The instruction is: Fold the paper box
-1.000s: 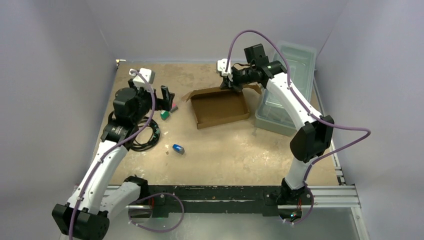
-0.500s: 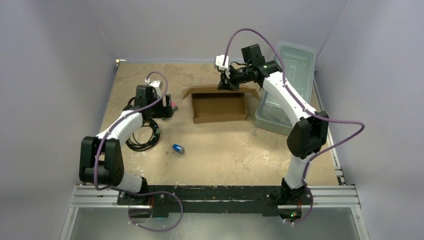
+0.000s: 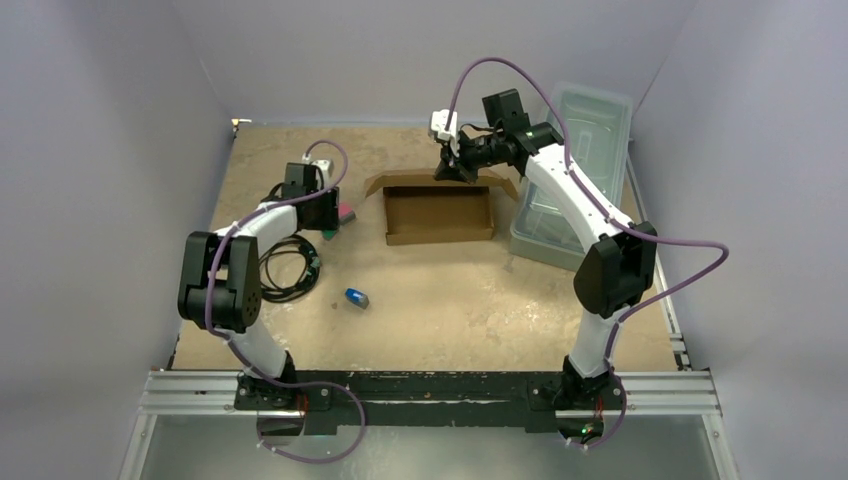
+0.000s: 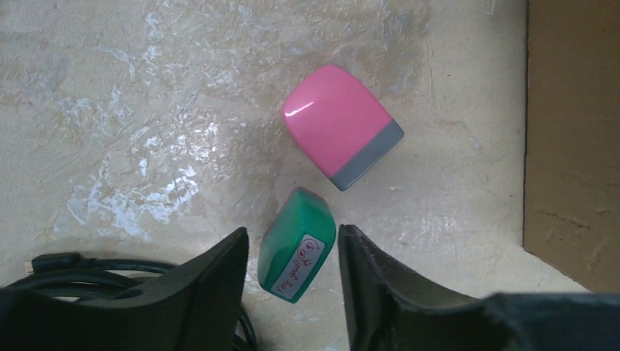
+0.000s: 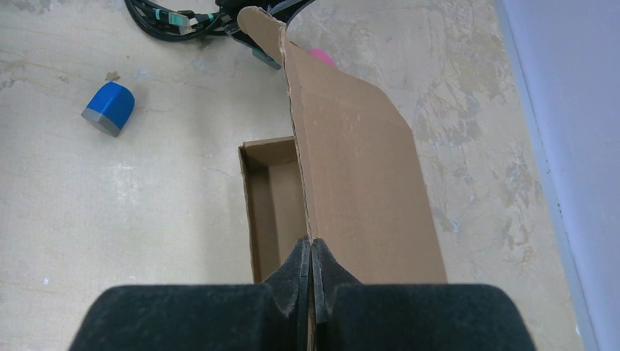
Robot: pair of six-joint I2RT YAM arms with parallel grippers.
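From above, the paper box (image 3: 440, 215) sits open-topped on the worktop (image 3: 450, 310), towards the far side. It is a shallow brown tray with flaps spread at its far edge. The right gripper (image 3: 447, 170) is at the box's far edge, on a raised flap. A clear plastic bin (image 3: 590, 115) stands just beside the box on its right. The left gripper (image 3: 330, 213) is low over the worktop near the box's left side. A coiled black cable (image 3: 285, 270) lies further left of the box, and a small blue stamp (image 3: 356, 297) lies nearer the arm bases than the box.

In the left wrist view, the two fingers (image 4: 212, 281) stand apart on either side of a green stamp (image 4: 298, 252). I cannot tell whether they press on it. A pink stamp (image 4: 340, 128) lies just past the green one, and the box's brown edge runs down the right of the view.

In the right wrist view, the gripper is clenched on the upright cardboard flap, with its fingers meeting on the flap's edge. The box's open tray lies just left of the flap.
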